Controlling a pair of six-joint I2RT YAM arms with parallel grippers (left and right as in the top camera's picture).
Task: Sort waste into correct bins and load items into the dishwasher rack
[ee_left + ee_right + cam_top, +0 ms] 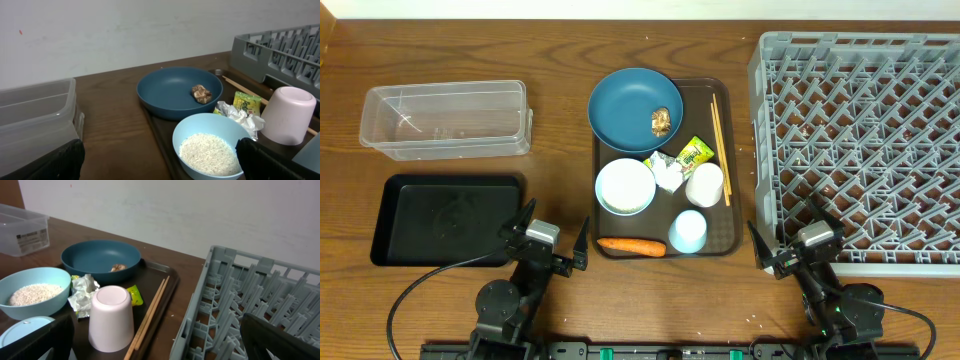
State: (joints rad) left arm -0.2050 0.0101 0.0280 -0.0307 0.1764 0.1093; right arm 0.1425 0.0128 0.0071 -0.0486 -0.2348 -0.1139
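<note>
Black fingers on both grippers stand spread wide, holding nothing; left gripper (pixel 550 232) sits beside the black tray (pixel 390 240), right gripper (pixel 788 228) at the rack's (pixel 860 140) near wall. Nearest on the brown tray (pixel 718 228) lies the carrot (pixel 631 245); then the blue cup (pixel 688 231), white cup (pixel 705 184), bowl (pixel 625 186) of rice (pixel 210 152), paper (pixel 668 176) and wrapper (pixel 695 153); farther, the plate (pixel 625 100) bearing the lump (pixel 661 121), with chopsticks (pixel 719 135) alongside; the tub (pixel 445 120) is far left. The likely risks: a tilted bowl scattering rice; the carrot rolling from a pinch; thin chopsticks slipping away.
</note>
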